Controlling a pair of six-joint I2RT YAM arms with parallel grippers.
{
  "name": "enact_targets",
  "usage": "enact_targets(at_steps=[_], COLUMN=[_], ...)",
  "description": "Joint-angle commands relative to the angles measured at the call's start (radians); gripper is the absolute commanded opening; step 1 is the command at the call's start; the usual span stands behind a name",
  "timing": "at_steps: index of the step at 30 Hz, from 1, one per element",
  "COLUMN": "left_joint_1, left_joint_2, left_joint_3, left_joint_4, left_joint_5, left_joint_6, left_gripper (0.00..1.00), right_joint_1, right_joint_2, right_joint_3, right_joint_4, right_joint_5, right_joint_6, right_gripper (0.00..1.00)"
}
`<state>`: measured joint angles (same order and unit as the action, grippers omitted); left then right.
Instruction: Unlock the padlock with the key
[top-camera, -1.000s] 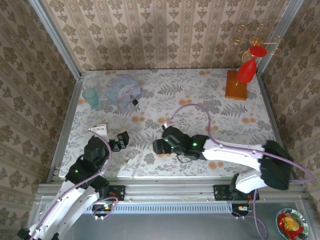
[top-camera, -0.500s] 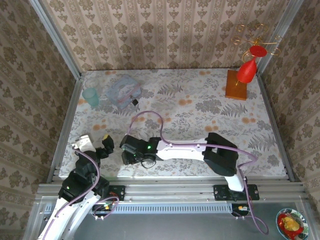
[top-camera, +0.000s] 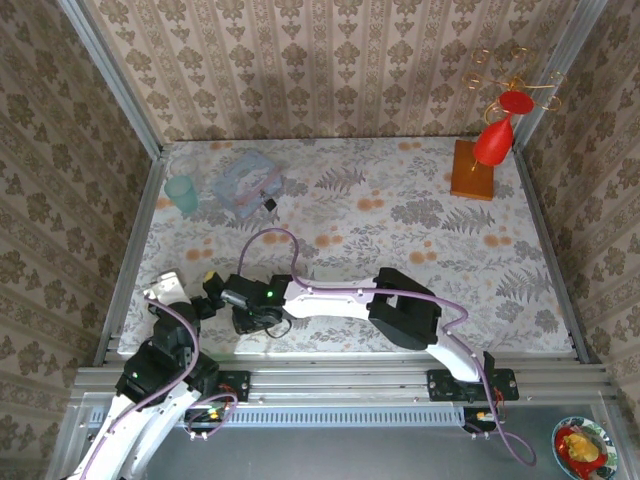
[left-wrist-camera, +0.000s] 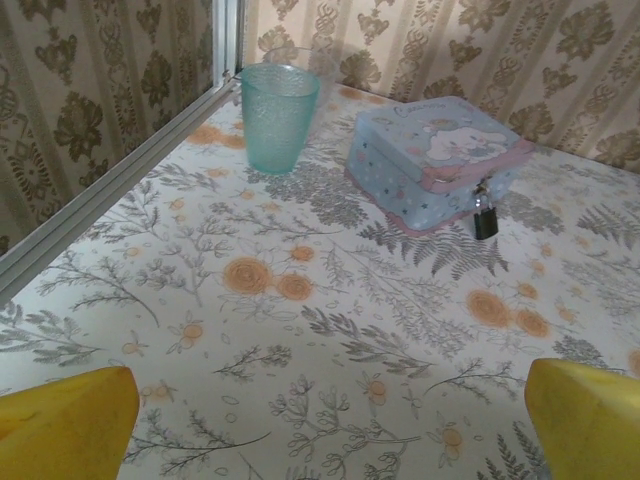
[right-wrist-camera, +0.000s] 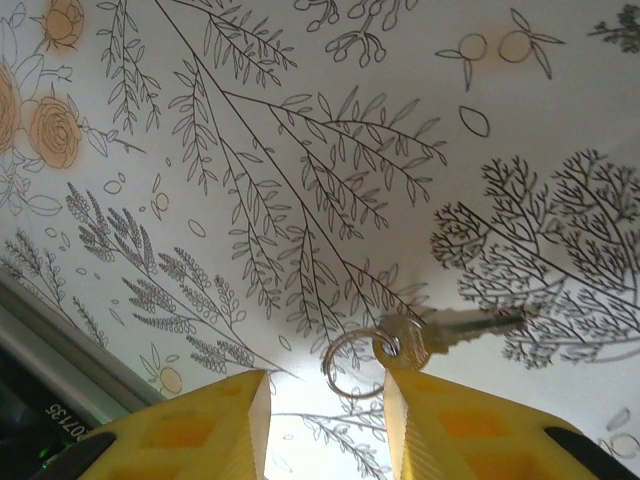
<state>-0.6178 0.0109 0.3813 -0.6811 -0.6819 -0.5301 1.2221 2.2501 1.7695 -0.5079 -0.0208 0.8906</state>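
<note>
Right gripper (top-camera: 232, 298) has swung further left along the near edge and now sits just beside the left gripper (top-camera: 190, 290). Its jaws have narrowed but aren't clamped. The yellow fingers (right-wrist-camera: 200, 435) straddle the ring of the key (right-wrist-camera: 440, 332), which lies flat on the table (right-wrist-camera: 300, 150). Left gripper hasn't moved in the last half second: spread wide, empty. Far left, the padlock (left-wrist-camera: 486, 218) is unmoved, hanging at the front of the blue tin (left-wrist-camera: 430, 150), with the cup (left-wrist-camera: 278, 115) near it.

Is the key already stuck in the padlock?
No, the key lies on the flowery table by the right hand, while the padlock hangs from the blue tin.
</note>
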Motion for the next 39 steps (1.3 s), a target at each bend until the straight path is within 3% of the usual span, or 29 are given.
enact_targets(at_steps=[1,12,26,39], left_joint_1=[-0.009,-0.01,-0.009,-0.01], left_joint_2=[-0.009,-0.009,-0.011,-0.01], left_joint_3=[0.027,0.027,0.027,0.025], left_joint_4=[-0.021,-0.024,-0.025,-0.023], left_joint_5=[-0.018,-0.022,-0.028,-0.031], left_joint_6=[-0.015,-0.015,-0.016,-0.013], left_gripper=[1.0,1.0,1.0,1.0], right_joint_1=[0.004,-0.019,-0.062,-0.085], right_joint_2=[0.041,0.071,-0.006,-0.082], right_joint_3=[0.056,0.05,-0.068,-0.169], right_joint_4=[-0.063,-0.095,-0.05,-0.038], right_joint_5=[-0.027,-0.018,0.046,0.111], right_joint_6=[0.004,0.025,0.031,0.03], right_gripper=[0.36,0.35,0.29,0.15])
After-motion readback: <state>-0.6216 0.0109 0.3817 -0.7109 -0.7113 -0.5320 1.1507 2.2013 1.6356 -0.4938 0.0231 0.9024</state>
